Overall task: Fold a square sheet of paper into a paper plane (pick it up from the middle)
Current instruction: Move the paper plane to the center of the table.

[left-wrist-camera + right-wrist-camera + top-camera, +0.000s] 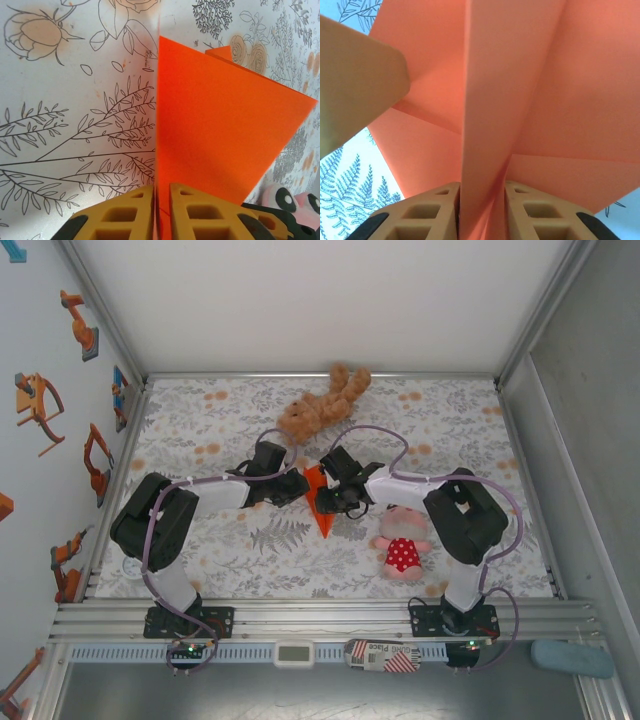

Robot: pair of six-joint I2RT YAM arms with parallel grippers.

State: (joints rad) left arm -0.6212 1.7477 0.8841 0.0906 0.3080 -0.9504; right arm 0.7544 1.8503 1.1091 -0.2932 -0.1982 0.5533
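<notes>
While both arms meet mid-table between the brown plush bear (322,405) and the pink doll (402,545), the left gripper (162,207) is letting go of the orange paper plane (321,508) at one edge and the right gripper (482,210) straddles its upright centre fold, sharp point aimed toward the arm bases

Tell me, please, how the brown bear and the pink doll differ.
The brown bear is plain tan fur; the pink doll wears a red spotted dress. The bear lies at the far side, the doll nearer, beside the right arm. Both are soft toys on the floral cloth.
</notes>
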